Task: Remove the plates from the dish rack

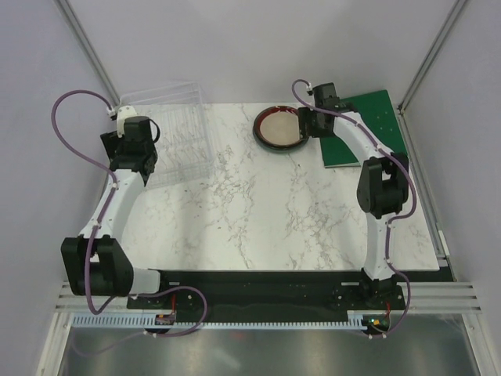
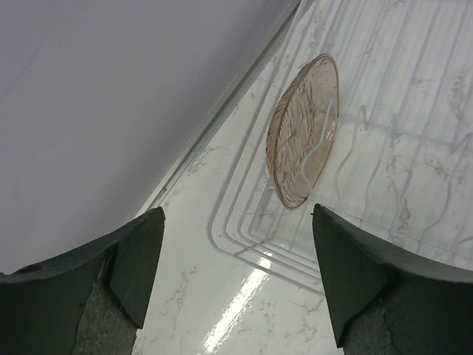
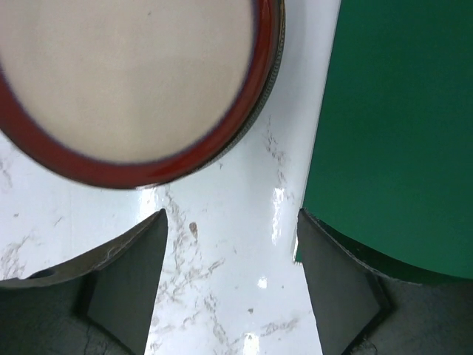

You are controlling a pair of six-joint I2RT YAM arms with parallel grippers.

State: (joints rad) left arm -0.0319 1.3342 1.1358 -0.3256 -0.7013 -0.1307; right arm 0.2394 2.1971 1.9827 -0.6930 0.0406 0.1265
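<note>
The reddish-brown plate (image 1: 280, 127) with a dark rim lies flat on the marble table at the back centre. It fills the top left of the right wrist view (image 3: 133, 81), where a darker edge shows under its rim. The grey-green and dark grey plates cannot be told apart anywhere. The clear dish rack (image 1: 176, 133) stands at the back left and looks empty from above. In the left wrist view, a pale pinkish-brown oval (image 2: 304, 132) shows through the rack (image 2: 399, 148). My left gripper (image 1: 145, 164) (image 2: 238, 222) is open and empty beside the rack's left edge. My right gripper (image 1: 307, 124) (image 3: 231, 222) is open and empty just right of the plate.
A flat green board (image 1: 364, 129) (image 3: 399, 126) lies at the back right, close to my right gripper. Grey walls close in the left, right and back sides. The table's near edge meets a black rail by the arm bases.
</note>
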